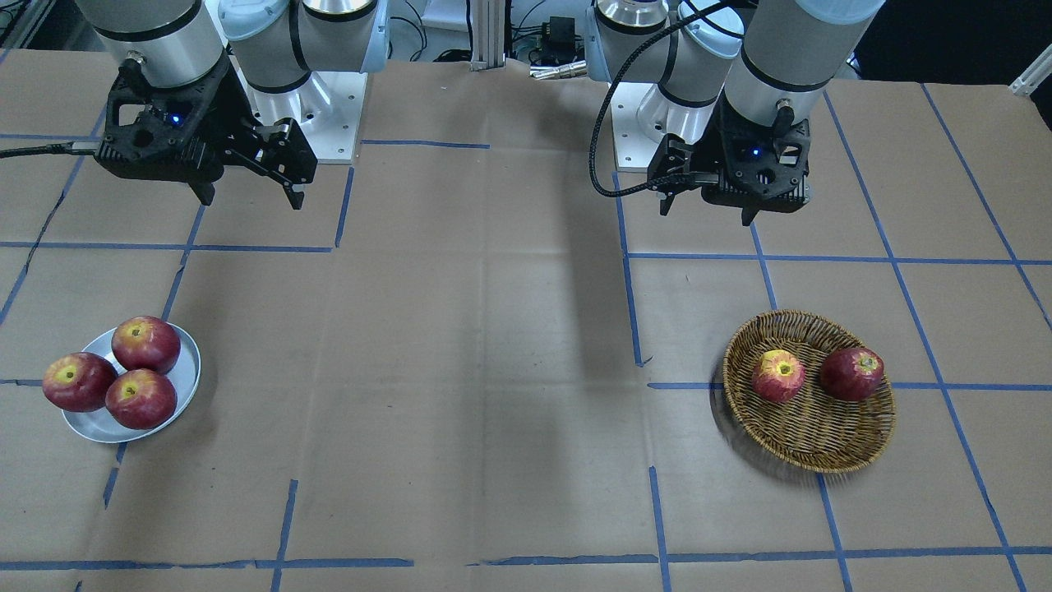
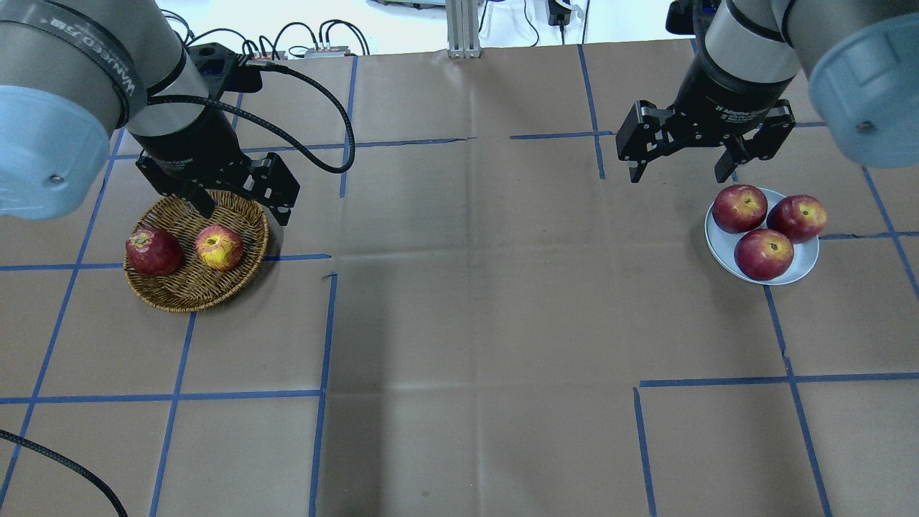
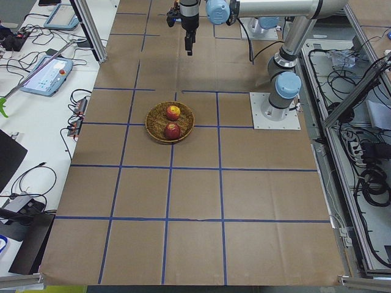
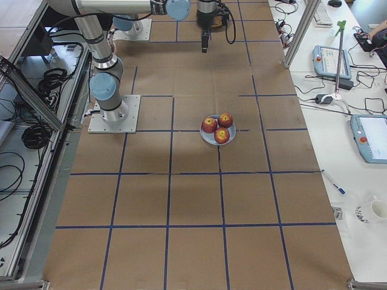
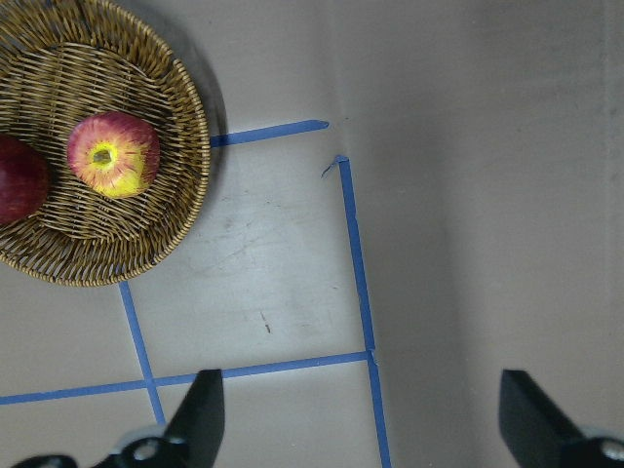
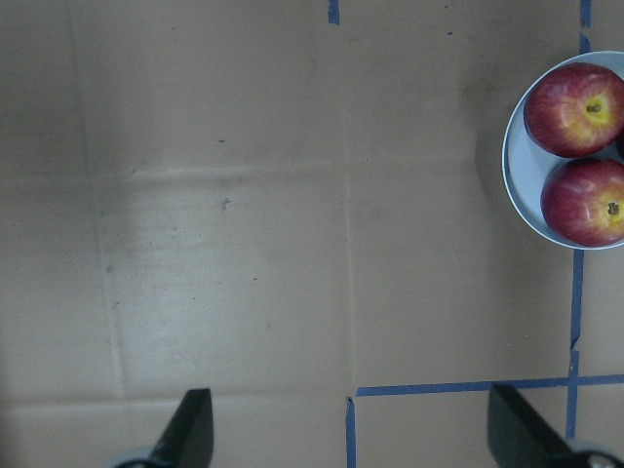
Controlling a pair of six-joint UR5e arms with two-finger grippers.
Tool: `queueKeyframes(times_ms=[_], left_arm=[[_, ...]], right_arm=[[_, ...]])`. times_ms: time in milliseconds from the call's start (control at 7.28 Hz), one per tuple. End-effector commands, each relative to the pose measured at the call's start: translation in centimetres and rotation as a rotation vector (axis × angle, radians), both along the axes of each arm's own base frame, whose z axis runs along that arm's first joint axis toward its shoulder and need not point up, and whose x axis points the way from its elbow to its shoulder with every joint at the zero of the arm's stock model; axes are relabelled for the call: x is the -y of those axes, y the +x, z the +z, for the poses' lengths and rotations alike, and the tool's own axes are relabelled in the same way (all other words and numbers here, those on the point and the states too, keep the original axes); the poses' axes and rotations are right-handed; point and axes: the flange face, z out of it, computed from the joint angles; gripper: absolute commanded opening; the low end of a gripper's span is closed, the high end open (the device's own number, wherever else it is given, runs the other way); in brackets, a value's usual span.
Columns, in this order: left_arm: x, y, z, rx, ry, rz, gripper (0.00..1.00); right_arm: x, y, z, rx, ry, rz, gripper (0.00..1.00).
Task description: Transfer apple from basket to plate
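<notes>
apple [image 1: 778, 376]: in the basket [image 1: 809, 462], right of frame, just beside a darker apple [image 1: 852, 373]
plate [image 1: 89, 423]: far left, holding three red apples [image 1: 145, 344]
left pincer [image 1: 707, 212]: released, empty, upper right
right pincer [image 1: 251, 200]: released too, upper left

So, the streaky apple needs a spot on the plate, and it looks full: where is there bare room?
The plate is crowded: three dark red apples fill it, leaving only thin slivers along its rim. The widest bare patch is the cardboard table between the plate and the basket.
</notes>
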Motion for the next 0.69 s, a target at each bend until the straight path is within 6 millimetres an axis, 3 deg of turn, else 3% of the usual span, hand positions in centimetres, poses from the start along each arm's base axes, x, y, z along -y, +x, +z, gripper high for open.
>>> queueKeyframes(times_ms=[0, 412, 550], left_arm=[[-0.22, -0.04, -0.14, 0.0, 0.003, -0.004, 0.99], [0.31, 0.3, 0.32, 0.004, -0.007, -0.002, 0.99], [-0.04, 0.3, -0.66, 0.004, 0.015, -0.001, 0.99]], right_arm=[[0.0, 0.02, 0.02, 0.0, -0.001, 0.002, 1.0], [0.0, 0.02, 0.02, 0.0, -0.001, 0.0, 1.0], [0.02, -0.06, 0.02, 0.0, -0.001, 0.0, 1.0]])
